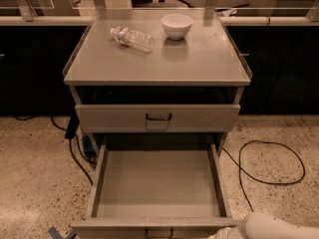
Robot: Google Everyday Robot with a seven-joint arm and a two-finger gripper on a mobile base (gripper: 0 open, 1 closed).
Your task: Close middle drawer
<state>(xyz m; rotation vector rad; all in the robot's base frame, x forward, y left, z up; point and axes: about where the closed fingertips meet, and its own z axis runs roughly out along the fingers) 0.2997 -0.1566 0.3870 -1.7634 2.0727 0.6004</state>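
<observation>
**Desk:** Where does the job stand?

**Floor:** The grey metal middle drawer (124, 223), a deep rectangular tray, sits pulled far out toward the near edge of the scene. Above it, a shallower grey upper drawer (199, 117) with a dark bar handle rests almost shut. The step in hand reads as the approach, since the tray is not yet pushed in.

**Desk:** And the robot?

**Floor:** Its white pincer (230, 231) enters at the near right corner, just beside the open drawer's front panel. Whether it touches the panel, and whether it is open, closed or gripping anything, cannot be told.

**Desk:** What does the next move call for?

**Floor:** In my judgement, it needs a square seat against the front panel near its middle. A straight, steady push toward the far side should follow, so the tray does not skew on its rails. The clear plastic bottle (132, 38) lying on its side and the white round bowl (176, 26) on the grey worktop (199, 59) play no part.
</observation>
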